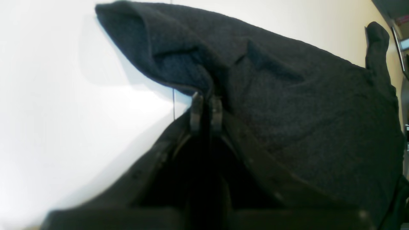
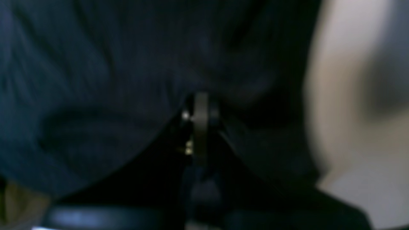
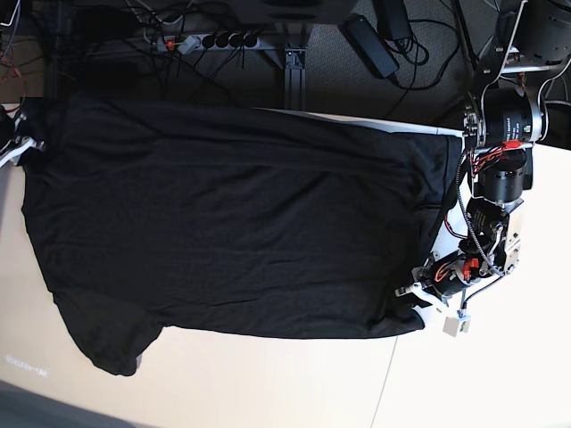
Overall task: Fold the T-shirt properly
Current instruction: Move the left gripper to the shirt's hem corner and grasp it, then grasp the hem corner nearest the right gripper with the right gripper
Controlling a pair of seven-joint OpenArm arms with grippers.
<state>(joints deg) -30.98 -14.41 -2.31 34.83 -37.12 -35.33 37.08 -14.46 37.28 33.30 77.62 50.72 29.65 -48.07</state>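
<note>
T-shirt (image 3: pixel 232 223) spread across table (image 3: pixel 294 383), both left gripper (image 1: pixel 206 110) and right gripper (image 2: pixel 200 121) pinching its fabric

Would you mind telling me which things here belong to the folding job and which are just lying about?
Job:
T-shirt
left gripper, shut on the shirt
right gripper, shut on the shirt

Lying about:
power strip
cables

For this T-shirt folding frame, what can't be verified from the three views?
- Right gripper: the right wrist view is blurred; the jaws look shut in T-shirt fabric, which part unclear. In the base view only its edge shows at the frame's left.
- Rainbow print: not visible in any view.
- Left gripper: pinches a fabric edge; hem or sleeve unclear.
</note>
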